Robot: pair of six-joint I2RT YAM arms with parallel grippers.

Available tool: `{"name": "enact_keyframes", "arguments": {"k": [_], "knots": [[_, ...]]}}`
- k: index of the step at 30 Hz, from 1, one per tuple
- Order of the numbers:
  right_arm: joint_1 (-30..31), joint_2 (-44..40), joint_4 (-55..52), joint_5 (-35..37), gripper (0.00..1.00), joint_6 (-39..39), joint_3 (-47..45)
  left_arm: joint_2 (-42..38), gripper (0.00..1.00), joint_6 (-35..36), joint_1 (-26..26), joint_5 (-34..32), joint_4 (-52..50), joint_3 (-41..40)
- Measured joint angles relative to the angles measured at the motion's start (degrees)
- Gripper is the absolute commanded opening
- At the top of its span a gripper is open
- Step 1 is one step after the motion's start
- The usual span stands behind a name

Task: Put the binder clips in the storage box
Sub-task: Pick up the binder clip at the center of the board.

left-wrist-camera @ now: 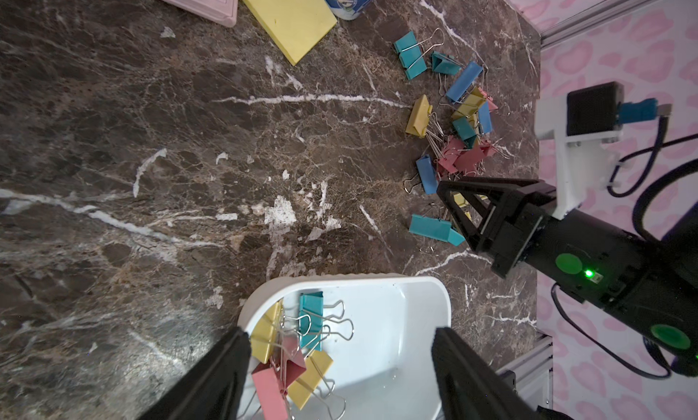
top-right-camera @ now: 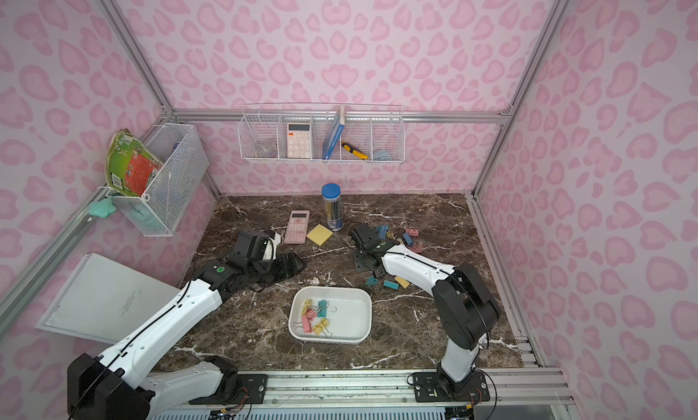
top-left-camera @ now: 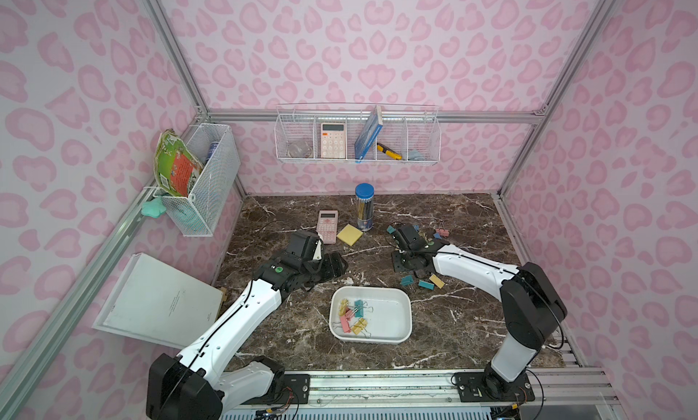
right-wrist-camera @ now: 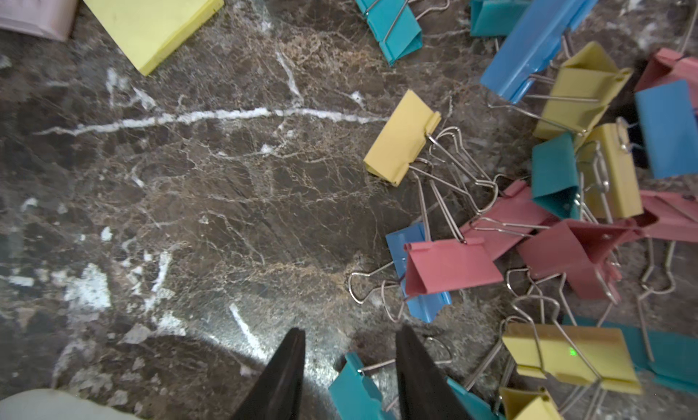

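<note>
Your shallow white storage box [top-left-camera: 393, 308] sits flat on the tabletop [top-left-camera: 453, 323], with a few binder clips [top-left-camera: 353, 316] tangled at one end. Many more loose clips [left-wrist-camera: 459, 135], pink, yellow, blue and teal, lie heaped nearby outside it.

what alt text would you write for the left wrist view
The open left gripper frames a white storage box holding several pastel binder clips. Beyond it on the dark marble table lies a loose pile of clips, with the right gripper at its edge.
</note>
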Motion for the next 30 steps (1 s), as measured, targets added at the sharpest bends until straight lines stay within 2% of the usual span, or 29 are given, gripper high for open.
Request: {"name": "enact_keyframes", "arguments": {"k": [4, 8, 11, 17, 18, 24, 30], "knots": [[0.94, 3.45, -2.40, 4.07, 0.42, -1.49, 2.47, -0.57, 0.96, 0.28, 0.00, -0.20, -0.46, -0.46], [1.14, 5.66, -3.45, 7.26, 0.41, -2.86, 3.93, -1.29, 0.97, 1.11, 0.00, -0.81, -1.29, -0.66], [1.27, 7.06, -4.37, 9.07, 0.30, -3.63, 4.33, -1.33, 0.97, 1.36, 0.00, -1.18, -1.55, -0.79], [1.57, 7.78, -4.11, 11.10, 0.02, -5.03, 4.11, -0.94, 0.96, 2.73, 0.00, -0.24, -1.40, -0.72], [1.62, 7.63, -3.87, 12.48, 0.00, -5.11, 4.11, -0.94, 0.96, 2.93, 0.00, 0.13, -1.38, -0.63], [1.75, 4.28, -2.82, 10.34, 0.00, -4.70, 2.27, -0.20, 0.96, 5.81, -0.63, 0.17, -2.45, 1.97], [0.09, -5.81, 2.95, 4.42, 0.00, -2.10, -2.64, 3.63, 0.96, 10.71, -7.76, -12.11, -9.25, 9.66]]}}
